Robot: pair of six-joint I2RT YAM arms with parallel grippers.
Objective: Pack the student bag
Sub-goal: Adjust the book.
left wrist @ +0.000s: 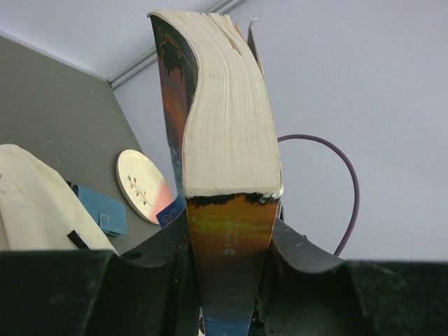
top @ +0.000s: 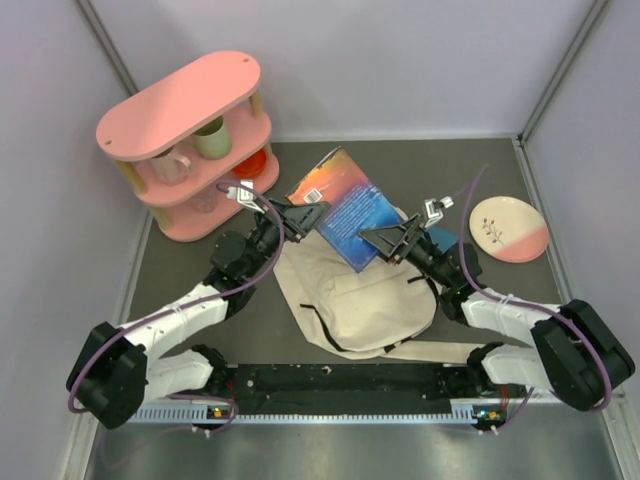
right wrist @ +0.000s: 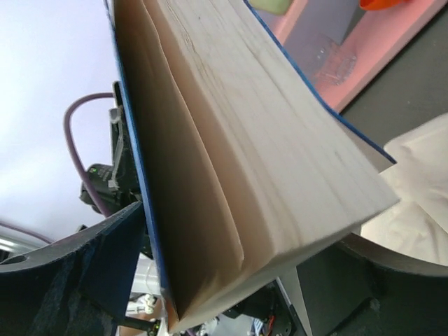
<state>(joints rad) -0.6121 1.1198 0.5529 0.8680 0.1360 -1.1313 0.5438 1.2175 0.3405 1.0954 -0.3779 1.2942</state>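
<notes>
A: Pink oval shelf point(top: 180, 100), table's far-left corner: pink mug point(top: 172, 165) and green mug point(top: 211, 138) on its middle board.

B: The cream canvas student bag point(top: 360, 300) lies flat mid-table, beneath both claws. The left claw point(top: 303, 214) clamps a thick blue paperback book point(top: 345, 205). The right claw point(top: 383, 238) gapes around its other corner; grip unclear.

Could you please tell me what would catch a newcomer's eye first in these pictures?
A thick blue-and-orange book is held up in the middle of the table, over the top edge of the cream student bag. It is clamped in the left hand, while the jaws of the right hand straddle its other edge. Next comes the pink shelf at the back left holding cups, then a pink-and-cream plate at the right.
</notes>
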